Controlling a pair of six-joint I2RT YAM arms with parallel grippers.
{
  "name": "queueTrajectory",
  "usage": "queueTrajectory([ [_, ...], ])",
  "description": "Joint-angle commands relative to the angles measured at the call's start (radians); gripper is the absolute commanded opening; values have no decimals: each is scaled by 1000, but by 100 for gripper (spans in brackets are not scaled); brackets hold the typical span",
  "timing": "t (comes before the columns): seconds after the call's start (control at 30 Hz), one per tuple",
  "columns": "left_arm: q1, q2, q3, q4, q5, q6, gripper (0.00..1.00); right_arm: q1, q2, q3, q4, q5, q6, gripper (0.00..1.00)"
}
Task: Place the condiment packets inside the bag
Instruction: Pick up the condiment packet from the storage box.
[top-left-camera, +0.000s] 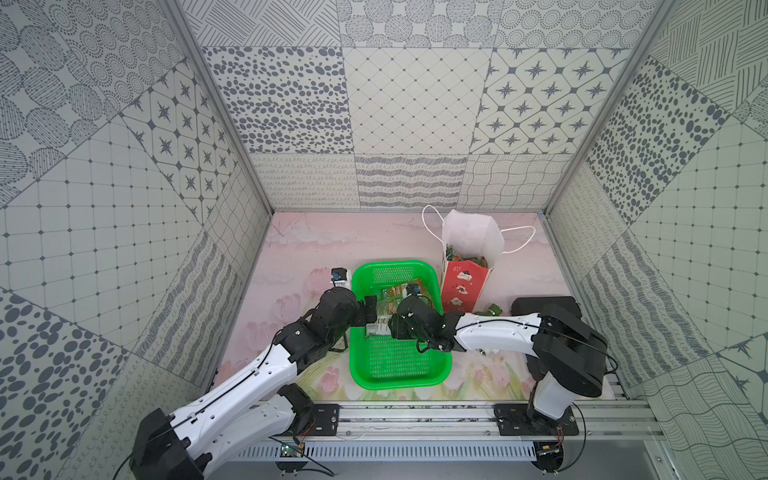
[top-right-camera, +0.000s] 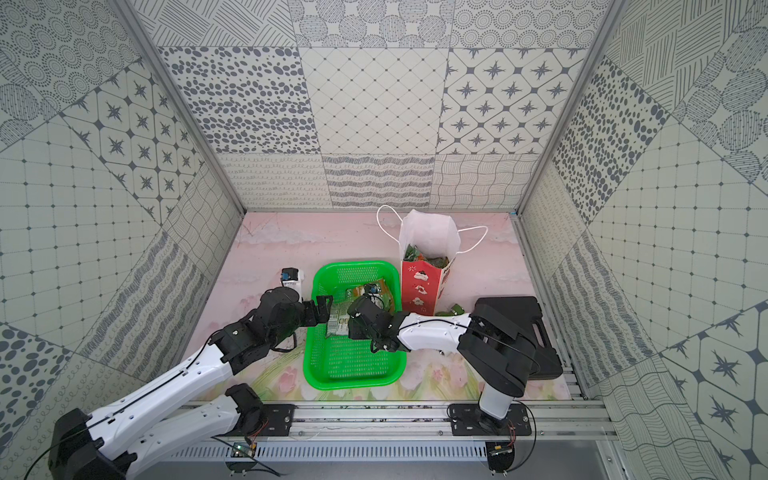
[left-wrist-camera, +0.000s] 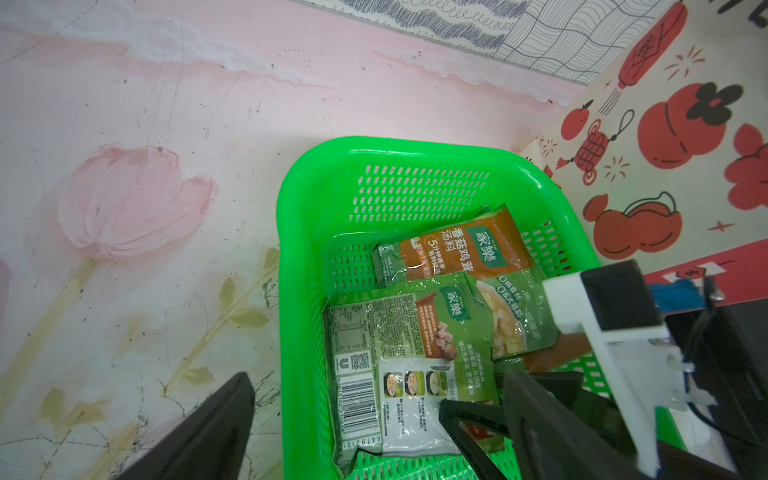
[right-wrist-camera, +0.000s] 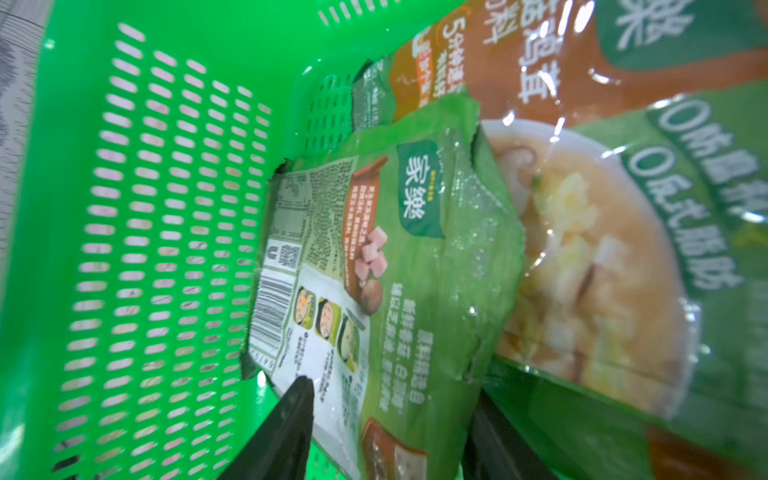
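Packets (top-right-camera: 337, 322) partly hidden beneath right pincer (right-wrist-camera: 390, 395).

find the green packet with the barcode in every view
In a top view: barcode packet, just below centre.
In a top view: barcode packet, left of centre.
Left wrist: barcode packet, lower middle.
Right wrist: barcode packet, centre.
Shared landmark: the green basket that holds it, in all four.
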Motion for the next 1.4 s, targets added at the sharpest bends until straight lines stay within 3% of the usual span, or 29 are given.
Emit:
queueTrajectory([
  [0.0, 3, -13, -8, 36, -12, -8, 97, 1, -51, -10, 145, -48, -20, 56],
  [0.17, 3, -25, -13, 37, -17, -7, 97, 1, -52, -5, 188, -77, -17, 52],
  [0.3, 3, -31, -16, 36, -17, -8, 96, 0, -13, 32, 164, -76, -29, 41],
  [0.6, 3, -57, -27, 38, -29, -12, 97, 3, -53, 57, 101, -48, -80, 0],
  [1.1, 3, -93, -48, 47, -46, -15, 96, 12, -476, 43, -18, 60, -294, 0],
  [1.37, 2, -86, -49, 51, -44, -15, 97, 10, -695, 111, -150, 239, -440, 0],
])
